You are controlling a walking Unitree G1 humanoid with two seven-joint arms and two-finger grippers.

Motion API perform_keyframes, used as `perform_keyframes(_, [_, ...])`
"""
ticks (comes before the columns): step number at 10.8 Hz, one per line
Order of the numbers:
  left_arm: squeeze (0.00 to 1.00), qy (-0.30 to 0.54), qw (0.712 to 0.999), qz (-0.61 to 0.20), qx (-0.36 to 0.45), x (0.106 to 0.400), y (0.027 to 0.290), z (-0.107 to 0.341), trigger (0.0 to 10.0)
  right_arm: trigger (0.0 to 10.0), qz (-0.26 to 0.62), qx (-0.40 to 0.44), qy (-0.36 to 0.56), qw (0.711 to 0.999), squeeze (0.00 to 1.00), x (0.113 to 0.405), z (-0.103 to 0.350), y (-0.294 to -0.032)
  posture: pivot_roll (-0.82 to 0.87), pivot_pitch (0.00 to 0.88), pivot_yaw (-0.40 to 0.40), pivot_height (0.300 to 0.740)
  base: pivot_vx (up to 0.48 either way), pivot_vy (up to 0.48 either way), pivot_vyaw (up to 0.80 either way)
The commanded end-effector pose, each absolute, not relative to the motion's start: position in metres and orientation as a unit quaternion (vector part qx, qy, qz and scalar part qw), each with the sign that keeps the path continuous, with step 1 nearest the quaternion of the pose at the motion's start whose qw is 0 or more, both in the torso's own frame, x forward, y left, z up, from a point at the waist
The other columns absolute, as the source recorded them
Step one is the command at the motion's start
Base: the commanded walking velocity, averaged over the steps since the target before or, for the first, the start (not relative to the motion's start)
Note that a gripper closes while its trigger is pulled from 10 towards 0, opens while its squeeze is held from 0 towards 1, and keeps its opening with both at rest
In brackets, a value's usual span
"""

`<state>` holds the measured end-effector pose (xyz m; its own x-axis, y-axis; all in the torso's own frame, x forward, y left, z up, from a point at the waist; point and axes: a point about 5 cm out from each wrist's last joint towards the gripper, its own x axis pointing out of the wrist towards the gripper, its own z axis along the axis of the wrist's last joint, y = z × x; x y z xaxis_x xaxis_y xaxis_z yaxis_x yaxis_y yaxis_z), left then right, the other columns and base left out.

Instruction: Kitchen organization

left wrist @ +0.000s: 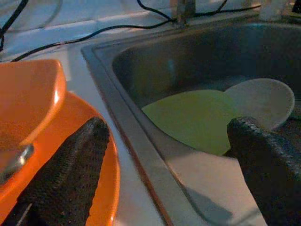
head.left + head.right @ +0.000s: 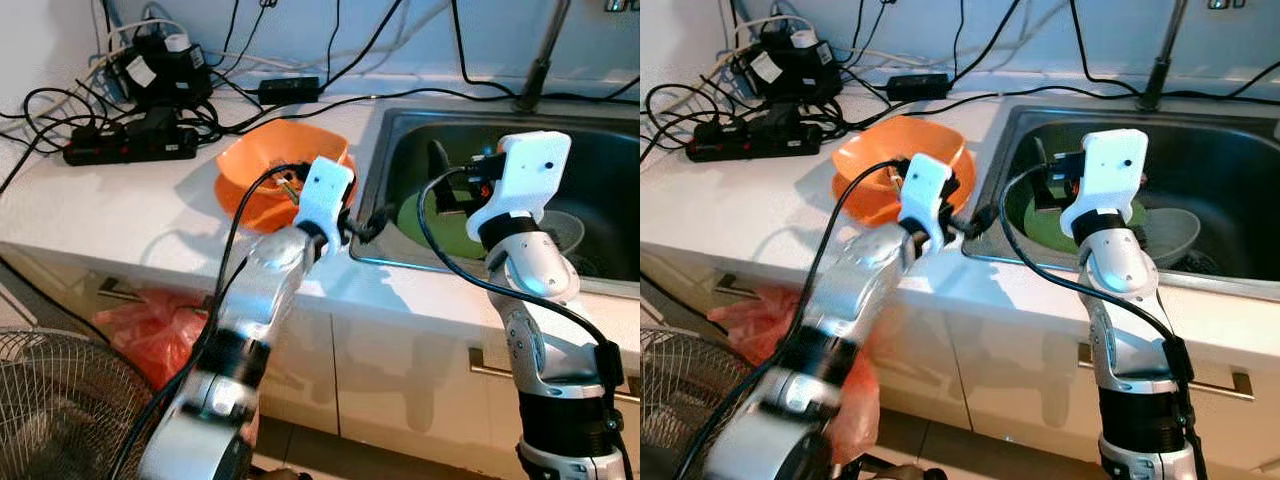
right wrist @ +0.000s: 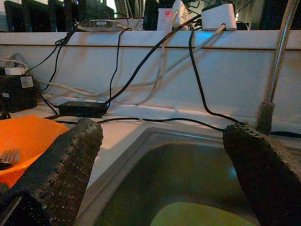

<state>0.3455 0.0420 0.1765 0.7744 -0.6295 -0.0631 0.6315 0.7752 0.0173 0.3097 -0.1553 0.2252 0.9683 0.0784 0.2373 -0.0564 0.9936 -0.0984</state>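
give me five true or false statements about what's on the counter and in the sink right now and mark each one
1. The orange bowl sits on the counter beside the sink. True.
2. The green plate lies on the counter. False: it lies inside the sink.
3. The left gripper is open, with one finger over the bowl and the other over the sink. True.
4. The right gripper is shut on a fork. False: it is open and holds nothing; it hovers over the sink.
5. A black power strip lies on the counter behind the bowl, among cables. True.
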Motion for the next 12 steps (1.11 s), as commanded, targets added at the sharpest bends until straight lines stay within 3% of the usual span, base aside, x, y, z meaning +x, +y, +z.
perform_keyframes(1, [0.00, 0.028, 0.939, -0.343, 0.023, 0.342, 0.044, 0.178, 10.0, 10.0, 0.044, -0.041, -0.131, 0.989, 0.00, 0.312, 0.229, -0.151, -0.01, 0.000, 0.093, 0.740, 0.000, 0.000, 0.00])
perform_keyframes(12, [0.00, -0.012, 0.931, -0.364, 0.024, 0.308, 0.068, 0.201, 10.0, 10.0, 0.049, -0.026, -0.128, 0.990, 0.00, 0.315, 0.224, -0.143, 0.05, 0.012, 0.111, 0.740, 0.000, 0.000, 0.00])
